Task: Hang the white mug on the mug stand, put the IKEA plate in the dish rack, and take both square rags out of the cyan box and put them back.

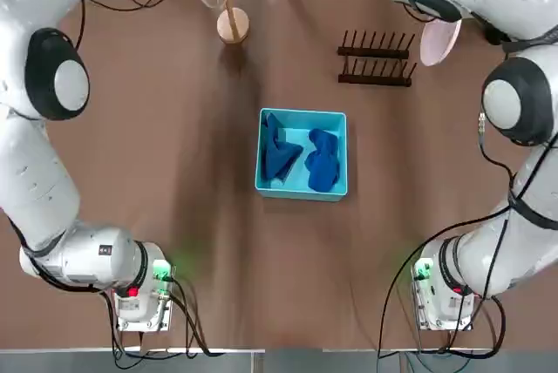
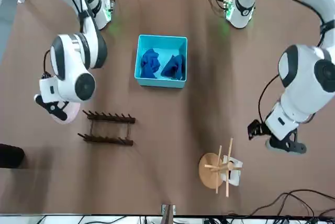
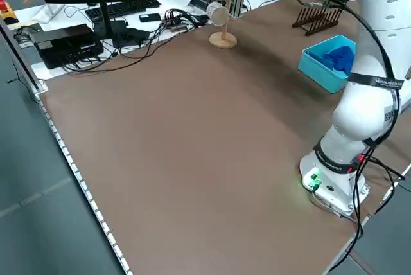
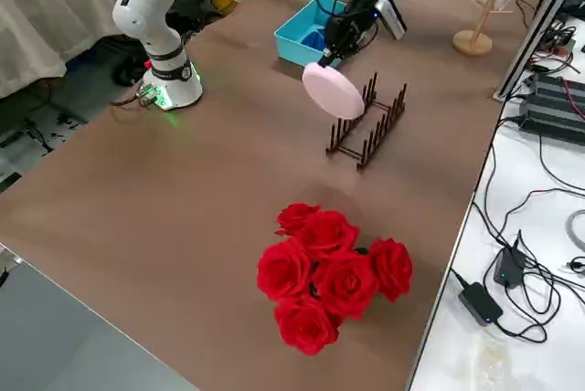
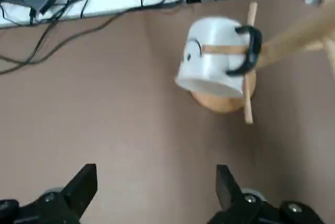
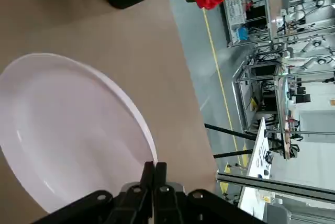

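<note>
Plate duty: your right gripper (image 6: 154, 174) is pinching the IKEA plate (image 1: 438, 41) at top view's upper right, beside the dish rack (image 1: 376, 57). Your left gripper (image 5: 157, 182) is hanging open near the white mug (image 5: 214, 56), which is hanging on the mug stand (image 5: 293, 38). Both square rags (image 1: 301, 157) are lying in the cyan box (image 1: 302, 188), mid-frame.

- The table (image 1: 174, 172) has a matt, smooth brown top.
- The box (image 1: 302, 188) looks like smooth cyan plastic with a slight sheen.
- The two rags (image 1: 281, 153) (image 1: 322, 160) are soft blue cloth, crumpled and matt.
- The plate (image 6: 63, 130) is smooth and glossy, pinkish white.
- The mug (image 5: 212, 59) is smooth and white, with a faint shine.
- The mug stand (image 1: 232, 23) is pale, bare wood.
- The dish rack (image 1: 375, 57) is dark brown wood, matt.
- The arms' shells are glossy white plastic with black joints.
</note>
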